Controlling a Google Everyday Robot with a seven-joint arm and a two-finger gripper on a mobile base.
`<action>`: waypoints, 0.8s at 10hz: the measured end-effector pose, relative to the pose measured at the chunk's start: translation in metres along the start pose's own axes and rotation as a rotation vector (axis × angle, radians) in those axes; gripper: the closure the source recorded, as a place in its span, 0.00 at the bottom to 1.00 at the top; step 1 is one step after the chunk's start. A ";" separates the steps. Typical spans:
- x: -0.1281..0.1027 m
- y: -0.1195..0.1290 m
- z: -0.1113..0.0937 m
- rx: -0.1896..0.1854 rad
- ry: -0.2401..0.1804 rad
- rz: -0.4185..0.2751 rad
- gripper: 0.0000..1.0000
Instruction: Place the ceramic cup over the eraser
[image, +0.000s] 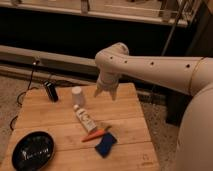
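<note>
The small white ceramic cup (77, 95) stands upright on the wooden table (45, 117), near its far middle. The dark eraser (51, 91) stands upright at the far left of the table, a short way left of the cup. My gripper (106, 93) hangs from the white arm above the far right part of the table, to the right of the cup and apart from it. It holds nothing that I can see.
A white labelled bottle (85, 119) lies on its side just in front of the cup. An orange carrot-like piece (94, 135) and a flat blue pad (105, 144) lie nearer the front. A black bowl (32, 150) sits at the front left corner. Dark cables (27, 87) run beside the table's left.
</note>
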 end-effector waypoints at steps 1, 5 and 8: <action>0.000 0.000 0.000 0.000 0.000 0.000 0.35; -0.001 -0.001 0.001 0.006 -0.003 -0.004 0.35; -0.021 0.007 0.003 0.001 -0.018 -0.090 0.35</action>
